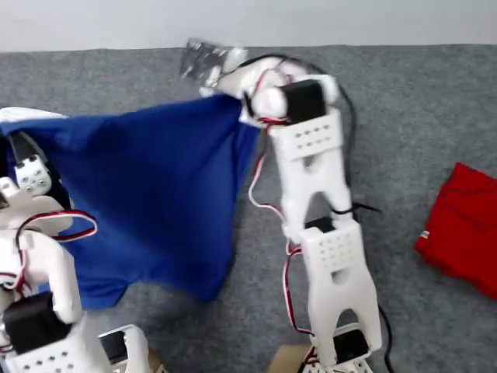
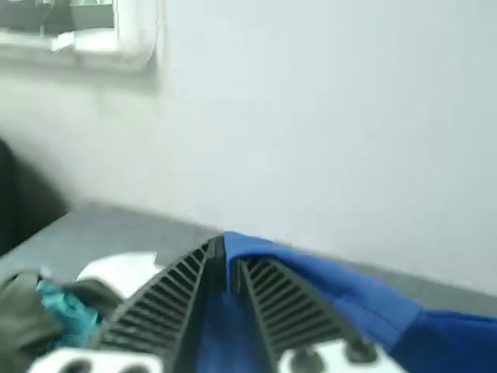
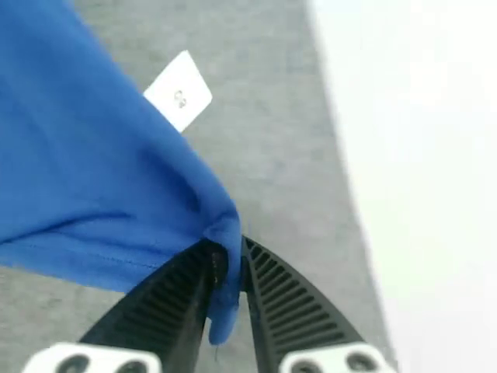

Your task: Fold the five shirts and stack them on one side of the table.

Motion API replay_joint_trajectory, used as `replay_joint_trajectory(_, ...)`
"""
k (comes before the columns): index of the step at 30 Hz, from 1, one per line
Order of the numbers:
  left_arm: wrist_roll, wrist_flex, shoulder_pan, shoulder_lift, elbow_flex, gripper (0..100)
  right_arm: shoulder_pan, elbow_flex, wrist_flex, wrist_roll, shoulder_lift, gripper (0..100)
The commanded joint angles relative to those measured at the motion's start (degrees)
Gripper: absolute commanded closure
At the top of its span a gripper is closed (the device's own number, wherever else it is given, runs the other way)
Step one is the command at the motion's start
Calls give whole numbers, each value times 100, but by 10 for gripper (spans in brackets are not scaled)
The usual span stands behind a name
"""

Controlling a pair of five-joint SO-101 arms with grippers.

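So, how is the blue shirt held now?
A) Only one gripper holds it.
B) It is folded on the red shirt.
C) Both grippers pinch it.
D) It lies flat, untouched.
C: the left gripper and the right gripper are each shut on an edge of the blue shirt, which is spread between them.

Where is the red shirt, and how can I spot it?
Look at the grey table. At its right edge in the high view lies the red shirt, folded small and lying alone. The blue shirt is bigger, spread out and held up.
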Motion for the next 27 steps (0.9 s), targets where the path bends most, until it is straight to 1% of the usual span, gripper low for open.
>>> replay_joint_trajectory(1, 9, -149, 343, -26, -673, 997, 330, -237, 251, -105, -927, 988)
replay_joint_trajectory(6, 9, -149, 914, -18, -1051, 997, 681, -237, 259, -290, -1719, 988)
replay_joint_trajectory(10, 9, -149, 1011, 26, -1297, 997, 989, -53, 268, -343, -2360, 988)
replay_joint_trajectory(16, 0, -79, 967, 580, -2369, 997, 1587, 1512, 259, -615, -4040, 988)
replay_joint_trajectory(24, -211, 747, 1020, 1222, -4075, 997, 2229, 3719, 233, -589, -6510, 988)
replay_joint_trajectory(27, -220, 1240, 1433, 1266, -4479, 997, 2299, 4378, 233, -404, -7169, 988)
